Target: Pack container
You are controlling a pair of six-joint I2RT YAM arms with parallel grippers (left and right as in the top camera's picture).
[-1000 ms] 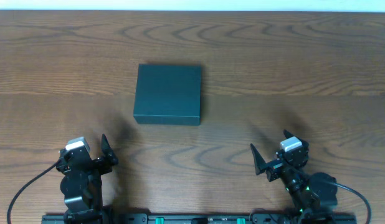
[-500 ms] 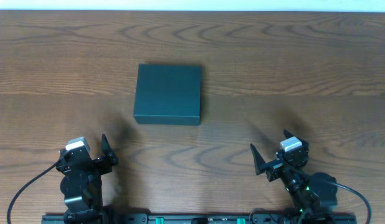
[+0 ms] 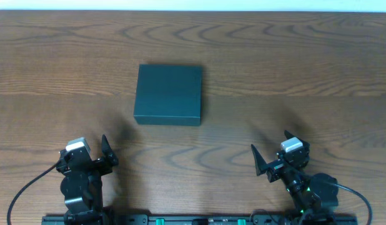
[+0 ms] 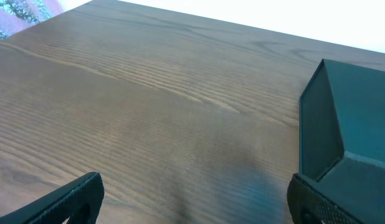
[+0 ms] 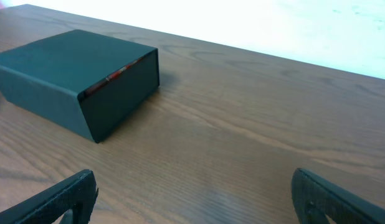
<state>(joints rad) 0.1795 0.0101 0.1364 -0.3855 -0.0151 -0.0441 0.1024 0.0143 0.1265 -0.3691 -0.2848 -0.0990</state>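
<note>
Overhead: matte, squarish container (image 3: 168, 94), lid closed, on wood-grain table (image 3: 293, 69).

Both arms are seen folded low and drawn back on the robot's side of the container (image 3: 168, 94), the left arm (image 3: 80, 184) off to its left and the right arm (image 3: 305, 187) off to its right. The left gripper (image 3: 87, 147) is held with its jaws spread wide and nothing between them, and the right gripper (image 3: 270, 142) is held likewise (in each wrist view the dark fingertips (image 4: 68, 198) are found at opposite lower corners). Both grippers are placed well apart from the container and pointed forward, past its sides.
</note>
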